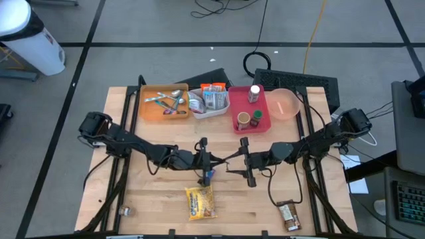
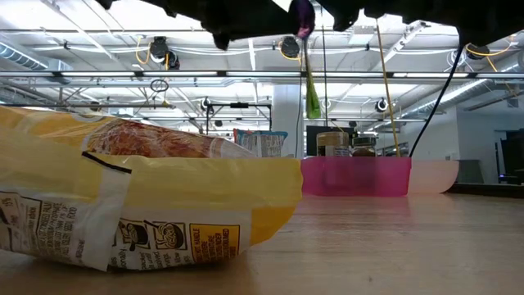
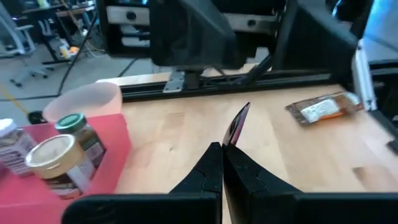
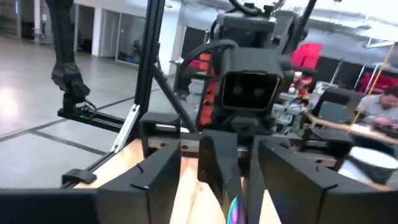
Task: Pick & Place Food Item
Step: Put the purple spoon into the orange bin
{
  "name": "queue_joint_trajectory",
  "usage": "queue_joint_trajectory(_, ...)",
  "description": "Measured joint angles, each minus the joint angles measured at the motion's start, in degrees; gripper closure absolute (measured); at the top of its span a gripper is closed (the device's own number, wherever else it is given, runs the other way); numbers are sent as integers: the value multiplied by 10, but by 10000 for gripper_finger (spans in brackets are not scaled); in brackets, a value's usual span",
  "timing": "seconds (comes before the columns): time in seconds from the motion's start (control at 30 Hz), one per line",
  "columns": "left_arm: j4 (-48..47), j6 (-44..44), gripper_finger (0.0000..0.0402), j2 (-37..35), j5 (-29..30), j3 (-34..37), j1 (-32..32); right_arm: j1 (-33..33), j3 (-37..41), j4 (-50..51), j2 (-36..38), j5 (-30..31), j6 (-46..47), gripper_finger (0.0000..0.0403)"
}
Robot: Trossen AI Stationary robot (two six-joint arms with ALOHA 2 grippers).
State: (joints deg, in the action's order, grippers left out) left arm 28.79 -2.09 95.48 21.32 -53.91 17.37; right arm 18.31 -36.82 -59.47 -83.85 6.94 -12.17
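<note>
My two arms meet above the middle of the table. My left gripper is shut on a thin shiny purple-and-green utensil, seen edge-on. My right gripper faces it, open, one finger on either side of the utensil's end and of the left fingers, apart from them. A yellow snack bag lies flat on the table below the grippers. A brown snack packet lies near the front right. My left gripper pinches the thin utensil between its two fingers, at the edge nearest the fingertips. The fingers come about level from the table's left. The utensil is lifted clear of the table; in the low view it hangs down as a narrow strip.
At the back stand an orange tray of cutlery, a white tray of packets, a red tray with jars, and a pink bowl. Bare wood lies at the table's left and between the two snacks.
</note>
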Motion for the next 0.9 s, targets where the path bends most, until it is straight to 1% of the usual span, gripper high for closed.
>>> queue_joint_trajectory(0.1,-19,-23,401,-15,32,0,6,0,0,-6,0,2,-10,183)
queue_joint_trajectory(0.23,-71,-59,402,-57,100,0,23,0,0,-7,3,3,-24,173)
queue_joint_trajectory(0.37,-140,-87,402,-121,157,0,48,0,0,-4,3,5,-45,170)
queue_joint_trajectory(0.47,-214,-92,402,-175,216,0,70,0,0,-4,3,6,-61,172)
queue_joint_trajectory(0.63,-352,-58,402,-257,300,0,101,-1,0,-4,3,7,-90,175)
queue_joint_trajectory(0.73,-437,-15,402,-300,331,0,112,-1,0,-4,3,7,-99,173)
queue_joint_trajectory(0.8,-463,5,402,-328,339,8,116,-3,0,-3,3,7,-100,172)
queue_joint_trajectory(0.9,-454,6,402,-368,341,48,115,-7,0,-3,3,7,-100,173)
